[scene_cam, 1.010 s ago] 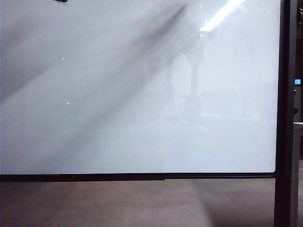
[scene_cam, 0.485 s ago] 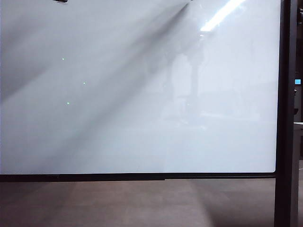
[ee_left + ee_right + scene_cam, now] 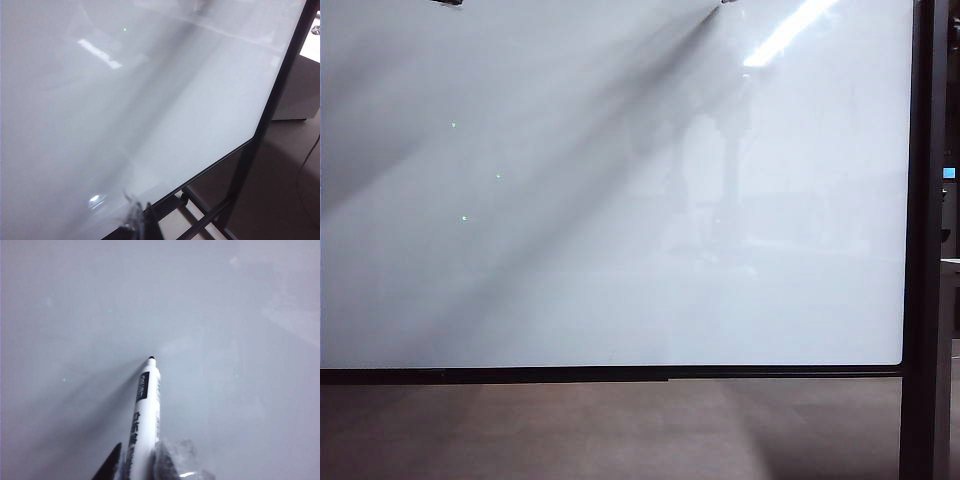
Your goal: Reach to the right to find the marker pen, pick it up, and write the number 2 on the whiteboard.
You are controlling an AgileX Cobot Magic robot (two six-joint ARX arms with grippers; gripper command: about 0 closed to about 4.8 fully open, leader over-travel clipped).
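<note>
The marker pen (image 3: 145,410), a slim, light, stiff white barrel, sits clamped low in my right gripper (image 3: 142,465), tip at the glossy whiteboard (image 3: 225,340); left gripper (image 3: 137,220) unreadable.

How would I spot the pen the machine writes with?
Find the big glossy whiteboard filling the right wrist view. Pointing at it is the marker pen, clamped in the right gripper. It is the only slim white stick with black lettering and a dark tip; the surface around it shows no writing.
</note>
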